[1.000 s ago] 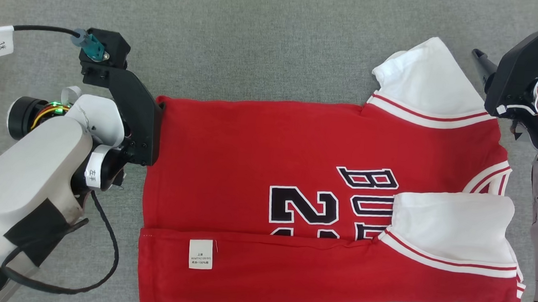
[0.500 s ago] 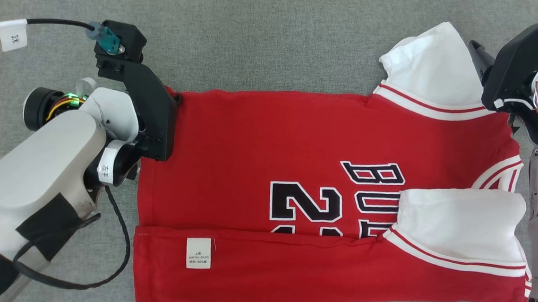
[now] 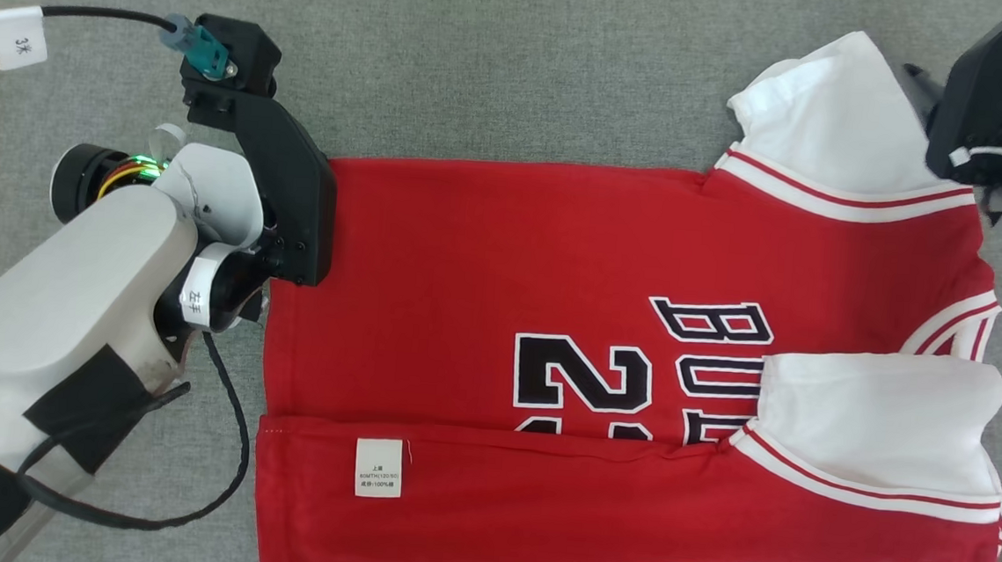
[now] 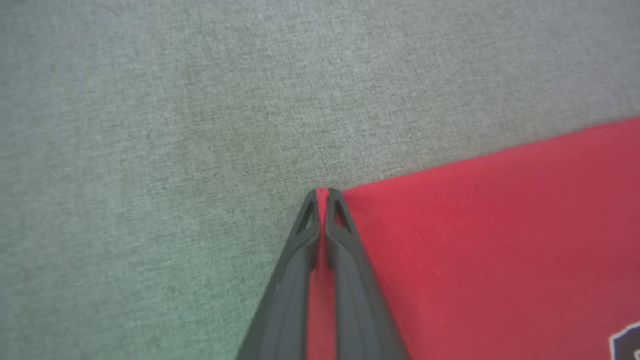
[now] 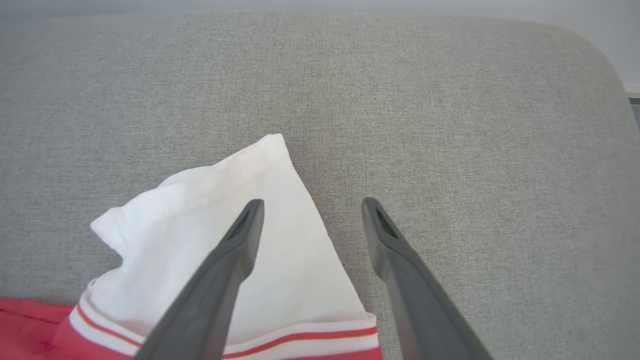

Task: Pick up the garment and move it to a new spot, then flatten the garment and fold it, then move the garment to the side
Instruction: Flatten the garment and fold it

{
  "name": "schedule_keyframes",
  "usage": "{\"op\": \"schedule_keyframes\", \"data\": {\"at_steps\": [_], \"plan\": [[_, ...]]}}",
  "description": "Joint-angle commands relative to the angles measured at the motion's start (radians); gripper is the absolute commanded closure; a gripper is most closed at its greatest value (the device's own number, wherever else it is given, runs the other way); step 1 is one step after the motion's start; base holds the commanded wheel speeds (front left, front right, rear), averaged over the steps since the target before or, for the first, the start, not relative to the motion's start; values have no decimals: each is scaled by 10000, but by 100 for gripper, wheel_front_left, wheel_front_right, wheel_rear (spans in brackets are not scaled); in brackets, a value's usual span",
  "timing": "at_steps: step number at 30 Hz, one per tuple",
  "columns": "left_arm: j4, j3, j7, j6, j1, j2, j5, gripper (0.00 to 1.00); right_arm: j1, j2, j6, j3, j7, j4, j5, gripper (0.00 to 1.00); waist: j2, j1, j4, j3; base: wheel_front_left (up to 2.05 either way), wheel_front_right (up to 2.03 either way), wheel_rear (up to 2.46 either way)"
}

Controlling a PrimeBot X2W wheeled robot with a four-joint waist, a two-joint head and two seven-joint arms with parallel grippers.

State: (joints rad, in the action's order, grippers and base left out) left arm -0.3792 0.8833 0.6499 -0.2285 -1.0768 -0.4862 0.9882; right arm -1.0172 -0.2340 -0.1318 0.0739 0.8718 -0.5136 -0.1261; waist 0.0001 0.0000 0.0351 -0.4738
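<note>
Garment (image 3: 551, 320) lies flat mid-cushion (image 3: 481, 59), collar end twd 3 o'clk, hem end twd 9. Near long edge is folded over onto the body at 6 o'clk; care label (image 3: 379, 467) sits on that flap, approx 7 o'clk. Near sleeve (image 3: 880, 413) lies on top of the body at 4 o'clk. Far sleeve (image 3: 830, 119) sticks out onto bare cushion at 1 o'clk. Left gripper (image 4: 322, 192) is at garment's 10 o'clk corner, cloth btwn its fingers. Right gripper (image 5: 310, 202) is over far sleeve's outer edge, 2 o'clk: one finger above sleeve, other above cushion. Cable (image 3: 228, 465) loops at 8 o'clk, just beside the hem.
</note>
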Motion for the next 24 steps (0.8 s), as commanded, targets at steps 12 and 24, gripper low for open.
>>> {"op": "schedule_keyframes", "data": {"at_steps": [12, 24], "plan": [[559, 116, 300, -50, -429, -254, -195, 100, -932, -559, 22, -442, -659, -1144, 517, 0, -1, 0, -377, -660, 0, 0, 0], [1127, 183, 162, -204, -507, -142, -370, 100, -1323, -559, 11, -1487, -686, -2512, -290, 77, -1, 0, -703, -1090, 0, 0, 0]]}}
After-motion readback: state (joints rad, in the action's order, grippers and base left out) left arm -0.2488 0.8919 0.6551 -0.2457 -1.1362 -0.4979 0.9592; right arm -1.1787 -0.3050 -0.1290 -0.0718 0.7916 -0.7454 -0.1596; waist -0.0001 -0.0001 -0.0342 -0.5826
